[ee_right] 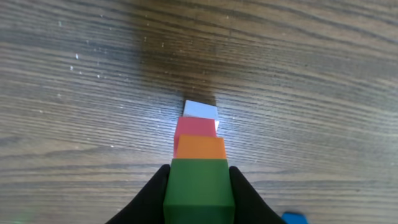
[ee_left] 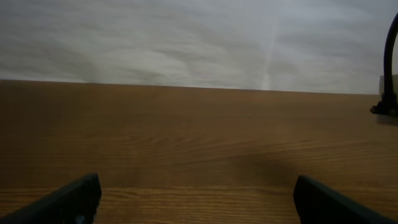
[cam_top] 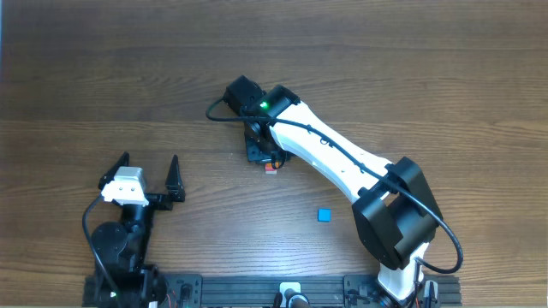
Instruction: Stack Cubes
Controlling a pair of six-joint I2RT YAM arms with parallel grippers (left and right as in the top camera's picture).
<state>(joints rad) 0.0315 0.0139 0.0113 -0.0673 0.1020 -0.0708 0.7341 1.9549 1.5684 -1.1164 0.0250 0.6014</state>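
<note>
The right jaws squeeze the green cube (ee_right: 199, 186) atop the orange cube (ee_right: 200, 147), red cube (ee_right: 195, 126) and white cube (ee_right: 201, 110) on the worktop (ee_right: 74, 93); the left jaws gape wide, empty; a sideways nudge when letting go could knock the tower over; the blue cube (cam_top: 324, 215) lies nearby.

Robotics lab bench setup: bare wood-grain worktop (cam_top: 103, 68), black mounting rail (cam_top: 248, 284) bolted along its near edge, plain white backdrop (ee_left: 186, 37) behind its far edge.
</note>
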